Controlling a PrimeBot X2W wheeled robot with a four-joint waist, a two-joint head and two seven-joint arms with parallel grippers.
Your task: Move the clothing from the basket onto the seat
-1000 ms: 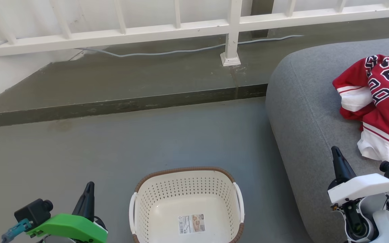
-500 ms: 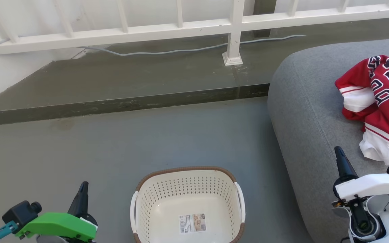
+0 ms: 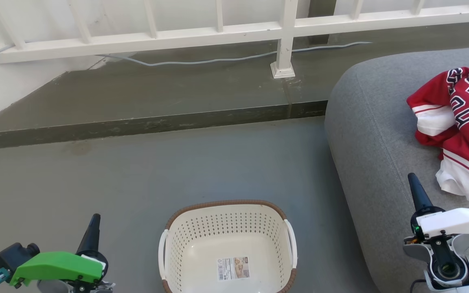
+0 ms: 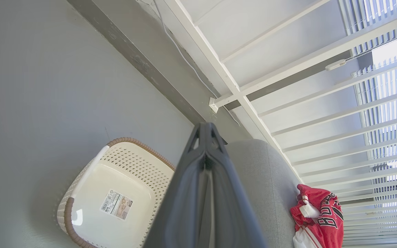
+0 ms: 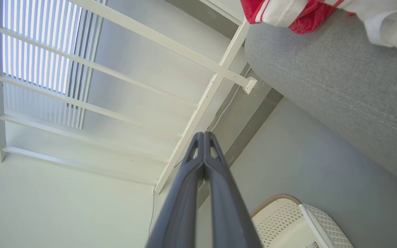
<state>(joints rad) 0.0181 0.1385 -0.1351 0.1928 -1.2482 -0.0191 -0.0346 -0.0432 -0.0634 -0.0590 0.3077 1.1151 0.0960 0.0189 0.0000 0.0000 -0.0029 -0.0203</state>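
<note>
Clothing point(image 3: 468, 122) lies heaped on the seat point(image 3: 373, 134), right of the empty basket point(image 3: 226, 202); soft and light, I would pinch a raised fold. Left gripper point(image 3: 94, 219) and right gripper point(image 3: 413, 181) flank the basket, fingers together.

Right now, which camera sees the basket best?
The head view: the basket sits nearly whole, empty, label showing. The left wrist view has it tilted, partly behind the end effector. The right wrist view catches a corner.

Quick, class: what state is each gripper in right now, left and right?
Left gripper: closed, holding nothing.
Right gripper: closed, holding nothing.
</note>
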